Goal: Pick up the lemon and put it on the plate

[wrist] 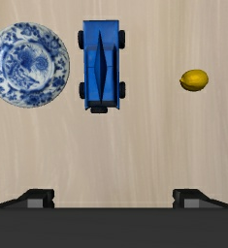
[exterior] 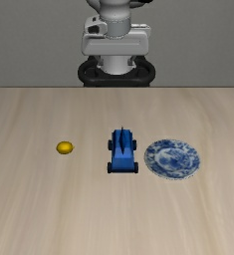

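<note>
Exterior view
- Lemon [exterior: 65, 147]: 1 small, rounded, bright yellow fruit with a smooth skin and a slightly darker underside. It lies on the bare table [exterior: 49, 214], toward the exterior view's left, touching nothing else.
- Toy car [exterior: 121, 151]: blue with black wheels. It stands between the lemon and the plate, well apart from the lemon and just beside the plate.
- Plate [exterior: 172, 158]: round, white with a dense blue pattern. It lies flat toward the exterior view's right with nothing on it.
- The table is pale wood with a fine grain running across it.
- A plain grey wall [exterior: 29, 40] stands behind the table's far edge.
- Robot arm [exterior: 117, 35]: white and grey on a black base at the table's far edge, behind the toy car.

Wrist view
- Gripper [wrist: 114, 197]: the 2 dark fingertips [wrist: 35, 197] stand wide apart with nothing between them but bare wood.
- Lemon [wrist: 194, 80]: an oval with a glossy highlight and a faint shadow at its edge. It rests on the table ahead of the gripper, well apart from both fingertips.
- Toy car [wrist: 103, 66]: seen from above, its long axis points away from the gripper and all 4 wheels show. It sits between the plate and the lemon.
- Plate [wrist: 26, 65]: the blue pattern covers its whole face, and it lies close beside the toy car on the side away from the lemon.
</note>
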{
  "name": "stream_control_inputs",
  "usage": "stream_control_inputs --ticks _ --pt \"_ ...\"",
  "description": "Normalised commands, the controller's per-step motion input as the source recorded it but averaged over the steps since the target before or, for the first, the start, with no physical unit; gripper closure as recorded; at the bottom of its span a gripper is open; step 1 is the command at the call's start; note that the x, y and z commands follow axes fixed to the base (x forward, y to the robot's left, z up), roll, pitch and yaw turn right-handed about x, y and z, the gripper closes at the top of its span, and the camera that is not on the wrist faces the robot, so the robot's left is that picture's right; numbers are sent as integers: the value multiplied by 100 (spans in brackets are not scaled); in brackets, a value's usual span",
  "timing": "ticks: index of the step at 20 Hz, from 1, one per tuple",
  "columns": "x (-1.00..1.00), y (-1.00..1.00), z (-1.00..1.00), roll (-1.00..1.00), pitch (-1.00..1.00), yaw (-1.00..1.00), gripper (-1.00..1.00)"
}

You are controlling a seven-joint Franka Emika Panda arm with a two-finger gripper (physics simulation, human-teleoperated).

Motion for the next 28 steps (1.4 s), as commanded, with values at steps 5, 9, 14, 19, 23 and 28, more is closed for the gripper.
stream_control_inputs --ticks 5,9,14,19,23,28 --pt "0 -100 0 0 0 0 -100" --pt "0 -100 0 0 0 0 -100" --pt "0 -100 0 0 0 0 -100" --pt "100 0 0 0 0 0 -100" --pt "100 0 0 0 0 0 -100" --pt "40 20 0 0 0 0 -100"
